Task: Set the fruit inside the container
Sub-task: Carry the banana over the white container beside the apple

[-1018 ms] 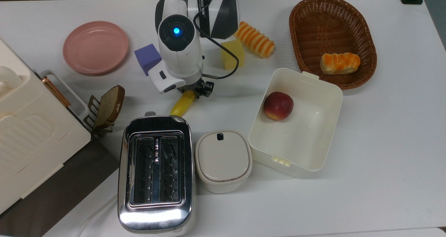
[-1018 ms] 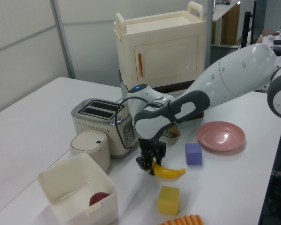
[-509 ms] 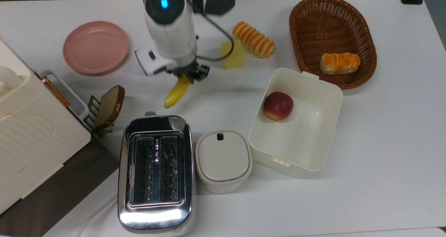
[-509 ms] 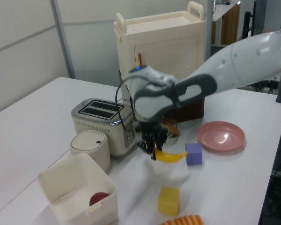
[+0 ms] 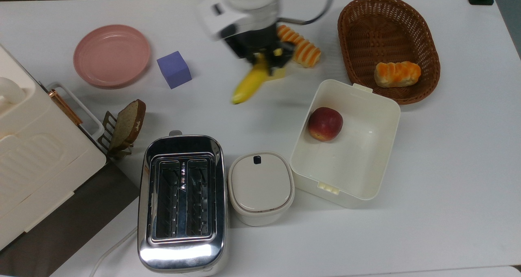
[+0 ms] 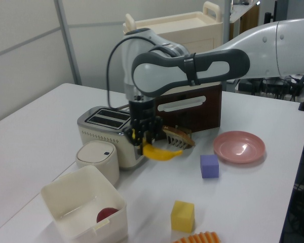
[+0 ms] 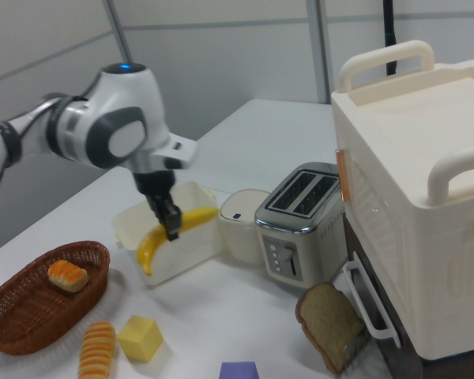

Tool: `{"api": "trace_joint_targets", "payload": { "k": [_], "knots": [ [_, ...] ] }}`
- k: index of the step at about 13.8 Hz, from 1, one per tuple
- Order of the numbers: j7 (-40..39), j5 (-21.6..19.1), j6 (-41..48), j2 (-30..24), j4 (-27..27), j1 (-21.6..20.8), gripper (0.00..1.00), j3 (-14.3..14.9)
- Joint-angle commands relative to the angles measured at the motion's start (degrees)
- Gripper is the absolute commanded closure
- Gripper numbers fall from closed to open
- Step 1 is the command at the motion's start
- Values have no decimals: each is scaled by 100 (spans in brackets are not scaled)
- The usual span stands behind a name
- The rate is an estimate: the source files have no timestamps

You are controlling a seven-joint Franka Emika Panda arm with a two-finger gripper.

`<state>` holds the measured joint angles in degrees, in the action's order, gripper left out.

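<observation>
Pinching the banana (image 5: 249,82) near its middle, the gripper (image 5: 264,57) is closed on it above mid-table; light, stiff, smooth-skinned, it hangs tilted short of the container (image 5: 382,106).

lighting bright, even, diffuse in all three views. shadows on the white desk (image 5: 447,167) soft and faint. specular glare on the chrome toaster (image 5: 181,205) front edge in the top view. motion blur on the hand (image 5: 260,56) and banana (image 5: 249,83) in the top view; static objects sharp. left view slightly soft, right view mildly hazy.
</observation>
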<state>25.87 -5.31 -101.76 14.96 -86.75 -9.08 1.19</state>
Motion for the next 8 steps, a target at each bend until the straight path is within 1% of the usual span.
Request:
{"api": "trace_joint_targets", "payload": {
  "k": [1, 4, 5, 7, 8],
  "knots": [
    [1224, -41, -2, 112, 220, -637, 100, 40],
    [2137, -14, -457, 200, 264, -1121, 100, 48],
    [2515, 29, -642, 287, 317, -1244, 97, 57],
    [3070, 82, -994, 533, 466, -1333, 87, 57],
    [3299, 117, -1108, 656, 553, -1351, 79, 57]
  ]
}}
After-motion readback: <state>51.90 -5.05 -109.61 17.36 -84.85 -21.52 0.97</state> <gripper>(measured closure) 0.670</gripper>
